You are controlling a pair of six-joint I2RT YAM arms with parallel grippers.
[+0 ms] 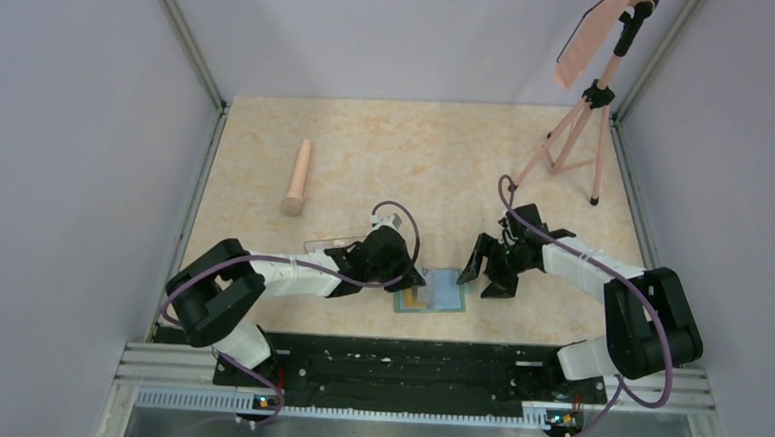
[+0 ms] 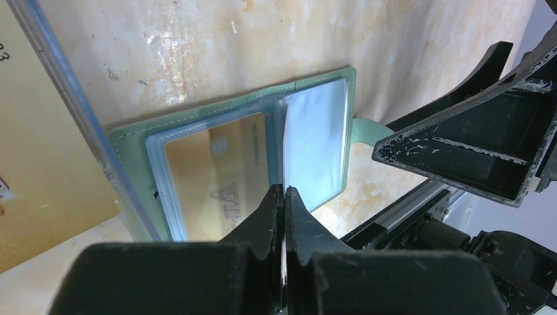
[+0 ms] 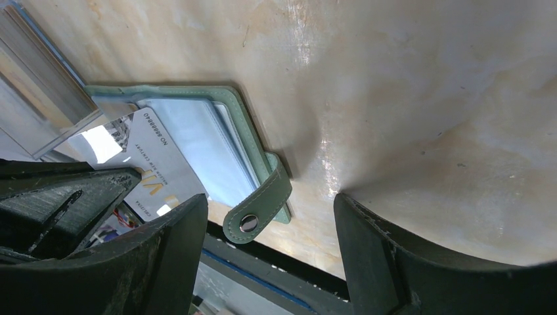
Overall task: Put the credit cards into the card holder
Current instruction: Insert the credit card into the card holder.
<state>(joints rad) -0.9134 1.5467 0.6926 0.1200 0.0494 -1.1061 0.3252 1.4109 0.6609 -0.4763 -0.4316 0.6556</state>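
Note:
The green card holder [image 1: 438, 293] lies open near the table's front edge, its pale blue pocket pages [image 2: 316, 141] facing up. A yellow-orange credit card [image 2: 217, 167] sits inside its left pocket. My left gripper [image 2: 284, 189] is shut on a whitish credit card [image 3: 154, 172], held edge-on over the middle of the open holder. My right gripper [image 3: 270, 256] hangs open just right of the holder, nothing between its fingers. The holder's snap tab [image 3: 257, 209] sticks out toward it.
A clear plastic box [image 2: 62, 92] with a yellow card behind its wall stands left of the holder. A pink cylinder [image 1: 298, 179] lies at the back left. A pink tripod [image 1: 576, 138] stands at the back right. The black base rail [image 1: 406, 365] runs along the front.

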